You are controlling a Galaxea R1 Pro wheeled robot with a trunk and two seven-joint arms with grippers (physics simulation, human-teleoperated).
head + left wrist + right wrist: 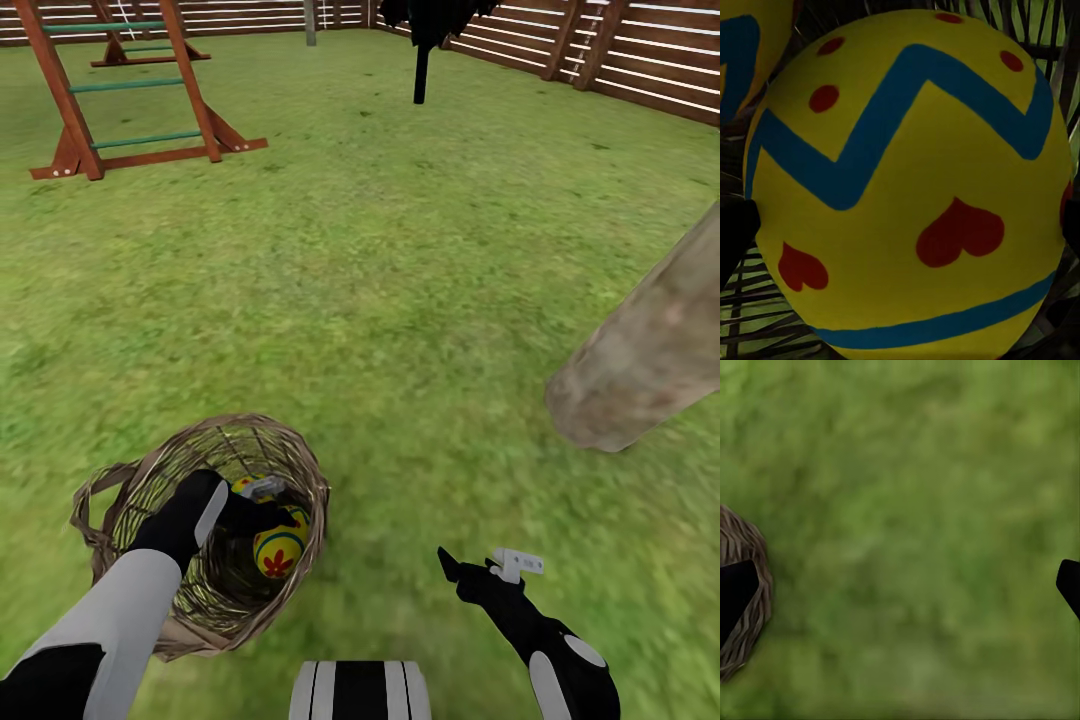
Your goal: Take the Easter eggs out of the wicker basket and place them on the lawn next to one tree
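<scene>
The wicker basket (120,500) stands on the lawn (400,300) at the lower left of the head view. My left gripper (265,505) reaches down inside it. In the left wrist view one yellow Easter egg (907,187) with a blue zigzag and red hearts sits between the wide-spread fingertips (731,236), so the gripper is open. Beside it shows a second egg (739,52). The head view shows one egg (280,548) and part of another (243,486). My right gripper (482,565) hangs open over bare grass. The thick grey-beige tree trunk (650,350) leans at the right.
A wooden playset (130,90) stands at the far left. A thin near-black tree (421,60) and a slatted fence (620,60) are at the back. Open grass lies between the basket and the trunk. The basket's rim (754,585) shows in the right wrist view.
</scene>
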